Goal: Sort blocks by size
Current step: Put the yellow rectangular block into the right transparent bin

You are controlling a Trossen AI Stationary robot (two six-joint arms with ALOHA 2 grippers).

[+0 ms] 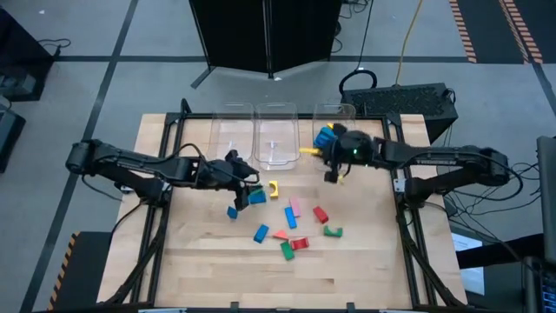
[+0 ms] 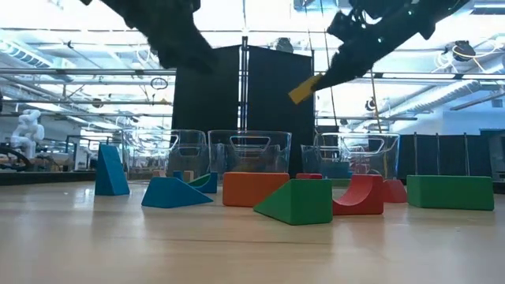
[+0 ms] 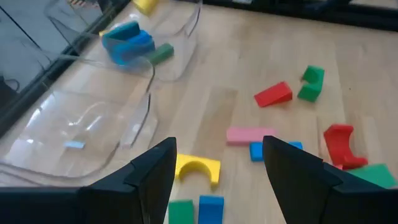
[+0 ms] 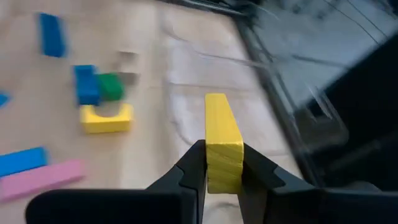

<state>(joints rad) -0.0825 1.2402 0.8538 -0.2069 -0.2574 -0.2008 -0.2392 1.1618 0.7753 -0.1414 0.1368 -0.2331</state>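
Note:
Several blocks in blue, green, red, pink and yellow lie scattered on the wooden table [image 1: 208, 269] around its middle [image 1: 291, 228]. My right gripper [image 1: 318, 153] hangs over the table in front of the right bin [image 1: 334, 122], shut on a long yellow block [image 4: 222, 140]. My left gripper [image 3: 217, 171] hovers open, touching nothing, above a yellow arch [image 3: 198, 168], a green block [image 3: 180, 211] and a blue block [image 3: 211, 208]. That right bin holds blue blocks [image 3: 127, 40] and a green one [image 3: 163, 53]. My right gripper pinches the long yellow block between its two fingers, on the two long sides near its rear end [image 4: 224, 168]. The block runs forward along the fingers and juts out past them. It is lifted clear of the table and slants down [image 2: 304, 88].
Three clear bins stand in a row at the far side: left [image 1: 233, 130], middle [image 1: 276, 139] and right. A green wedge [image 2: 296, 201], a red arch [image 2: 359, 196] and an orange block [image 2: 252, 188] lie nearest the low camera. Bare wood lies along the near edge.

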